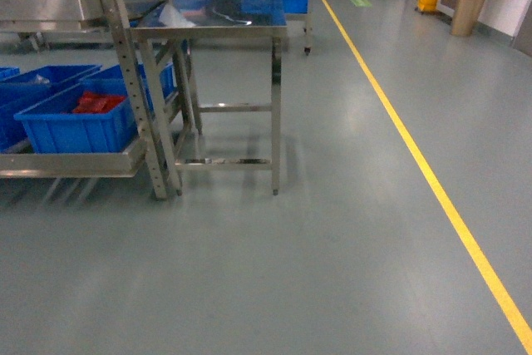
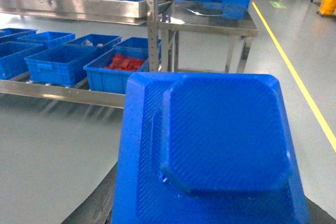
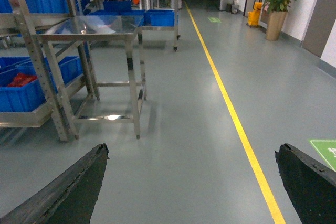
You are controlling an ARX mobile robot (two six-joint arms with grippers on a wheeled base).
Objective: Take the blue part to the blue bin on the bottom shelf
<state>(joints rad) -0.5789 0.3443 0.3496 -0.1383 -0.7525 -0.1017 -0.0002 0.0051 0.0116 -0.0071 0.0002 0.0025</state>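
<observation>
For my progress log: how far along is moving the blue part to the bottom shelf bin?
Done: the blue part looks picked up, held by the left claw. In hand: carrying it; the right claw is open, empty. Left: reach the blue bins on the bottom shelf and release it.

The head camera looked forward and slanting down from some way off at the steel table (image 1: 218, 22); the rack upright (image 1: 133, 81) stood just left of it. The left wrist camera faced the table (image 2: 210, 19) over the close blue part (image 2: 210, 150); the right wrist camera viewed the table (image 3: 89, 27) from low, between two dark fingers (image 3: 68, 190). All three views shared the table.
</observation>
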